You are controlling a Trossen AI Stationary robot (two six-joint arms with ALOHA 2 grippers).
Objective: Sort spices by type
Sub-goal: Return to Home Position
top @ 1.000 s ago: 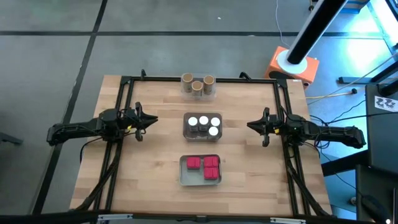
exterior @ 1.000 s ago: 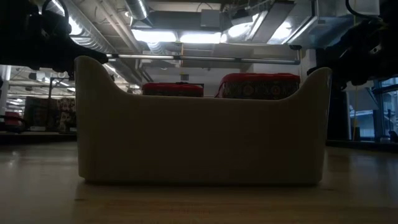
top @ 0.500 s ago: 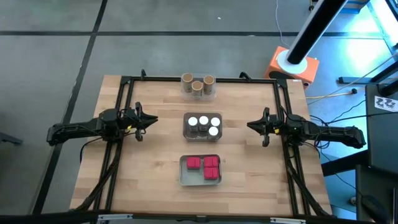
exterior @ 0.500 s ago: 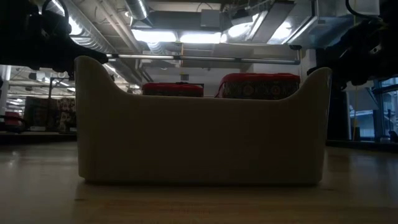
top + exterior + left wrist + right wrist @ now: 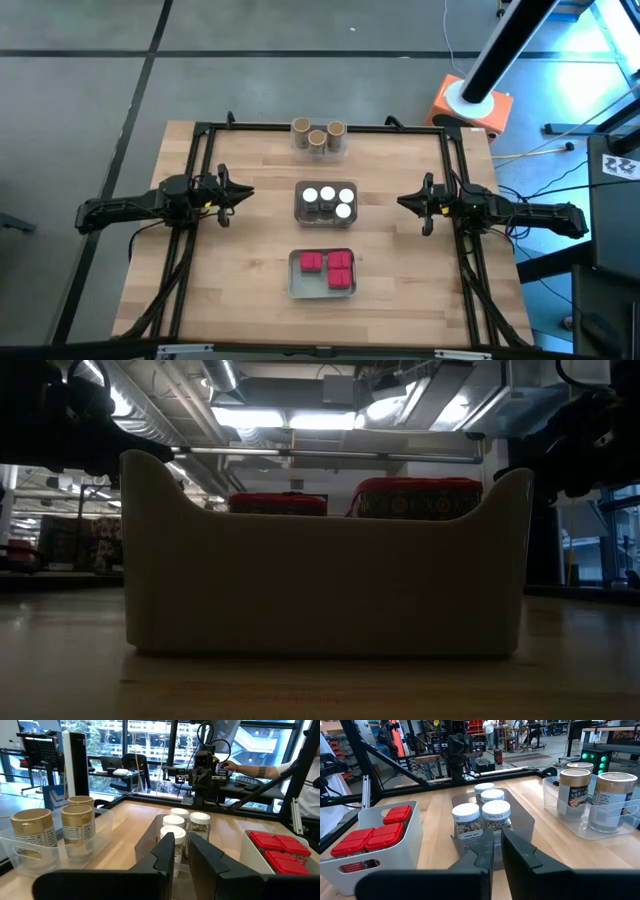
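Observation:
The spices stand in three trays down the table's middle. Three tan-topped brown cylinders (image 5: 317, 136) fill a clear tray (image 5: 30, 857) at the far edge. Several dark jars with white lids (image 5: 328, 200) sit in a grey tray (image 5: 522, 820) at the centre. Three red boxes (image 5: 330, 267) rest in a white tray (image 5: 320, 585) nearest the front. My left gripper (image 5: 245, 193) hovers slightly open at the table's left, pointing level toward the jars. Opposite it, my right gripper (image 5: 403, 202) hovers shut at the right, also level. Neither touches anything.
A black frame (image 5: 200, 150) runs along the table's left, right and far edges, under both arms. Bare wood lies between each gripper and the trays. A person's arm (image 5: 252, 770) shows at a desk beyond the table. An orange-based stand (image 5: 470, 105) is off the far right corner.

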